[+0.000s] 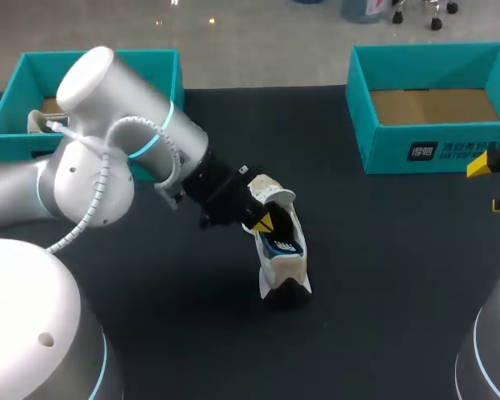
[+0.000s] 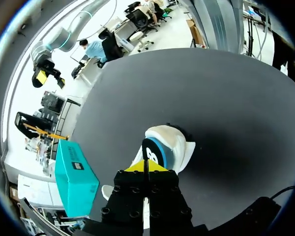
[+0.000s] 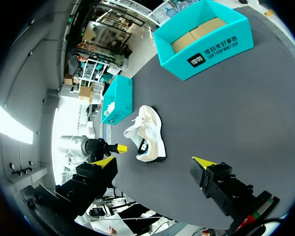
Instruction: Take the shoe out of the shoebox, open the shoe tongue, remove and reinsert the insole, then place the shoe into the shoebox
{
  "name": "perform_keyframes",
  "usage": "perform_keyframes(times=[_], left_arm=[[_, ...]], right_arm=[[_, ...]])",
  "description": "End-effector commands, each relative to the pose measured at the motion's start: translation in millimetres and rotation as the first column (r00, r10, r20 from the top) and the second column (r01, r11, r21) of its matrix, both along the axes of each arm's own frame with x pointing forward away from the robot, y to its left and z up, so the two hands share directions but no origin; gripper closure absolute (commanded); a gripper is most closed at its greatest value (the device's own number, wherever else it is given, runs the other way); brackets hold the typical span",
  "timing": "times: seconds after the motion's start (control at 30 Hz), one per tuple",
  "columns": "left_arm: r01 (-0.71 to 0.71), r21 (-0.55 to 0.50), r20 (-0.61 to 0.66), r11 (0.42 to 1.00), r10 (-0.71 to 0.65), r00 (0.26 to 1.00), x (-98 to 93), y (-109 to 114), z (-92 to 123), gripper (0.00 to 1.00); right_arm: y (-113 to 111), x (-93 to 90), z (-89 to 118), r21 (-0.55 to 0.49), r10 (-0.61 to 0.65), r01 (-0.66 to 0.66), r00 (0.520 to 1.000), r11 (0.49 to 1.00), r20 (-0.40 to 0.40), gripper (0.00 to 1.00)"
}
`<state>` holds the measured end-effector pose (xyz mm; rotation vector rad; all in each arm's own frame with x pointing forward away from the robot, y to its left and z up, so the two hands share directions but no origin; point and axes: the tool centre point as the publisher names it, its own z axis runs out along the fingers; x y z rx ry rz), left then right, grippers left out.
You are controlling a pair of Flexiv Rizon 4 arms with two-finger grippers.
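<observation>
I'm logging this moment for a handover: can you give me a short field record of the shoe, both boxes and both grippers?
shoe: white, on the table, outside both boxes
left gripper: fingers together, at the shoe's opening
right gripper: open, holds nothing, well apart from the shoe
right shoebox: teal, open, only its bare bottom shows
left shoebox: teal, open, partly behind the left arm, something pale inside

Shoe [image 1: 285,265] on table [image 1: 383,275] between shoeboxes [image 1: 437,157]

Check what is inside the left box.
A white shoe shows at the left box's near left corner, on a brown floor. The left arm covers most of the remaining inside.
</observation>
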<state>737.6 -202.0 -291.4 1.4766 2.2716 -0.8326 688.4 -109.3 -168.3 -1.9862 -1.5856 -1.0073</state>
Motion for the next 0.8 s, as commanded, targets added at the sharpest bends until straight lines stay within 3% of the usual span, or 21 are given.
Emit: perform_keyframes(times=[0.03,0.4,0.8], left_arm=[[0.253,0.349,0.031,0.902,-0.281,0.959,4.8,-8.2,3.8,1.0],[0.238,0.617,0.072,0.75,-0.355,0.932,16.7,-12.1,-5.8,1.0],[0.23,0.606,0.065,0.762,-0.335,0.94,17.3,-14.6,-11.5,1.0]], right_arm=[[0.6,-1.3,0.2,-0.002,-0.003,0.003,1.0,1.0,-0.001,0.0],[0.6,-1.3,0.2,-0.002,-0.003,0.003,1.0,1.0,-0.001,0.0],[0.6,-1.3,0.2,-0.002,-0.003,0.003,1.0,1.0,-0.001,0.0]])
